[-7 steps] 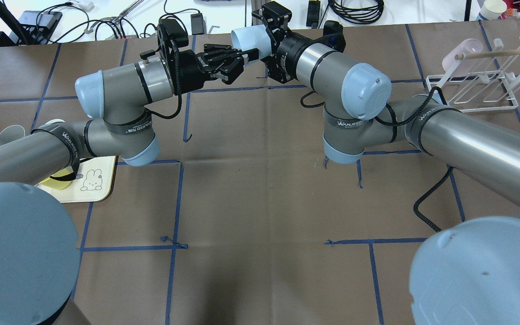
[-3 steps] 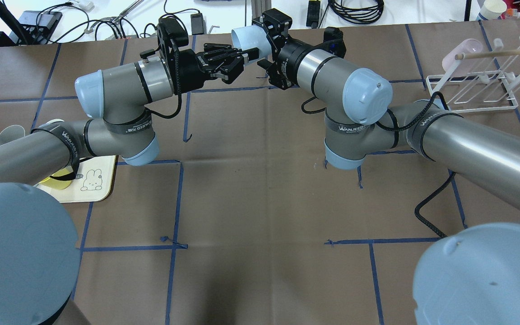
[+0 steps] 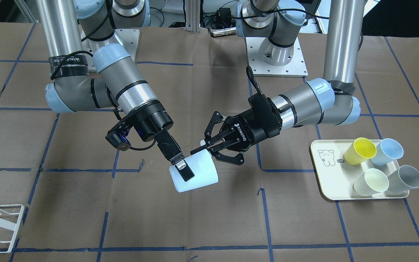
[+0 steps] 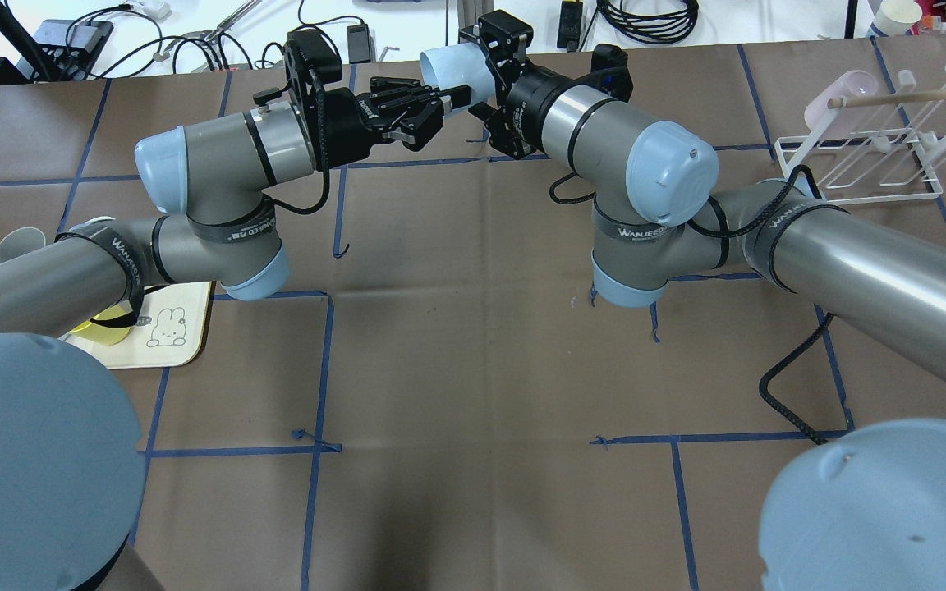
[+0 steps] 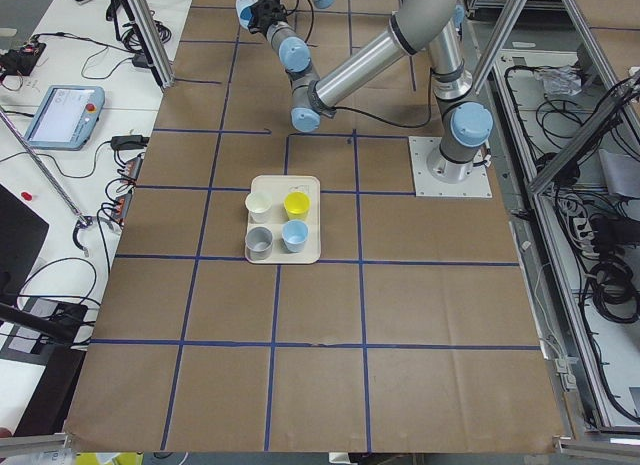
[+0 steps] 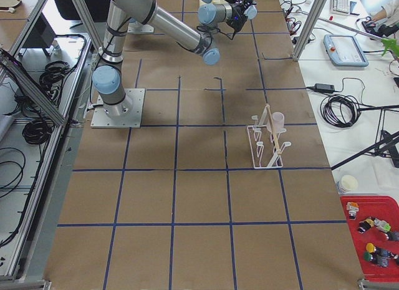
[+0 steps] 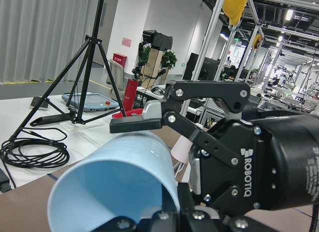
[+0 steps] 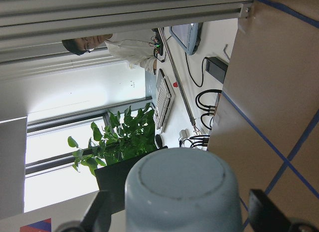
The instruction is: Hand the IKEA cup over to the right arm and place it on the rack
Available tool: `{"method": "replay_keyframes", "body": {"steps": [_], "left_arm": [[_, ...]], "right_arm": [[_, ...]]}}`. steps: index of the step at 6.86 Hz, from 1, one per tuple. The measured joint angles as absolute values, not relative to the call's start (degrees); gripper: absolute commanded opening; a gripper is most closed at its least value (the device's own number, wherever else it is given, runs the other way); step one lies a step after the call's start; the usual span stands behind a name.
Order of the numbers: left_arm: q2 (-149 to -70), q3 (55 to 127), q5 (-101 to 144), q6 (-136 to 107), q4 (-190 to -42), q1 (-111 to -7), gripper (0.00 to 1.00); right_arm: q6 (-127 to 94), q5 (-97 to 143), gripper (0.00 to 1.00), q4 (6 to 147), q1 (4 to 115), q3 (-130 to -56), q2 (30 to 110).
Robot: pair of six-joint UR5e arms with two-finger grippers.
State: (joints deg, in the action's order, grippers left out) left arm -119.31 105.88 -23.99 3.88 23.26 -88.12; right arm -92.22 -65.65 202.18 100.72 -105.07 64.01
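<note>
The cup hangs on its side in the air, just below the middle of the front-facing view, over the brown table. Seen from overhead it is at the top centre of the frame, near the table's far edge. The left gripper has it clamped. One finger of the right gripper, still open, lies flat along the cup's upper wall toward the base end and the other is hidden beneath. From the right wrist both fingers stand close against the cup's sides, its round base showing. The cup's mouth faces the left gripper, which reaches in from the right of the front-facing view with its jaws closed on the rim. From the left wrist the upper pad sits right at the rim. The rack stands well apart at the upper right of the overhead frame, a pink cup hung on it. The tray lies at the right of the front-facing view. On it are a yellow cup, a blue cup, a cream cup and a grey cup, all well clear of both grippers.
</note>
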Motion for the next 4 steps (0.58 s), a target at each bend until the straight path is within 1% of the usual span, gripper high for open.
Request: {"method": "replay_keyframes", "body": {"steps": [4], "left_arm": [[-119.3, 105.7, -24.0, 3.4, 23.3, -88.2, 0.0]], "right_arm": [[-92.2, -65.7, 0.81, 202.1, 100.7, -104.7, 63.9]]}}
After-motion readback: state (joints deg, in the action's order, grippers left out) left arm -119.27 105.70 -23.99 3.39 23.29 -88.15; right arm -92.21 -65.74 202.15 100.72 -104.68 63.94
